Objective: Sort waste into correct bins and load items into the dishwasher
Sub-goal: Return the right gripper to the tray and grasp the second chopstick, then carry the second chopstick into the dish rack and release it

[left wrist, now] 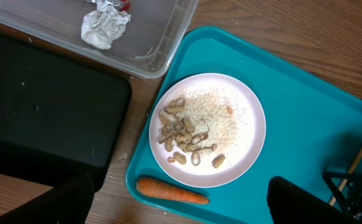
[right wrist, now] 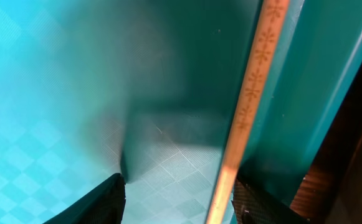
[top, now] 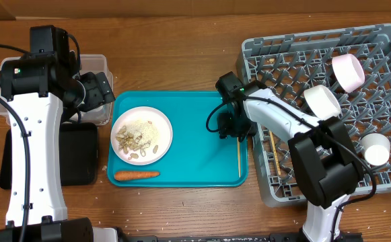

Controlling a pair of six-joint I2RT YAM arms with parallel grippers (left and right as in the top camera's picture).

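The right gripper is down at the teal tray, its jaws apart with 1 chopstick between them. The stick lies nearer the right-hand finger, and it is not pinched. This chopstick lies along the tray's right edge, so the raised rim stands just beside it, and the wall of the grey dish rack is right beyond that rim. A second chopstick lies inside the rack near its left wall. The right arm's own body covers part of the rack's front.

In the rack there are 3 vessels: a pale-pink bowl and a white bowl close together, and 1 small white cup apart from them.

The left gripper hangs with its fingers spread wide and grips nothing. Below it is the 1 round white plate, which sits on the teal tray and carries a heap of pale food scraps of grains and peanut shells. The 1 carrot lies just beside the plate's near edge.

To the left are 2 bins — the clear tub and the black tray, side by side on the wooden table. In the tub I see 1 crumpled silvery wrapper and a scrap of red at the frame's top edge.
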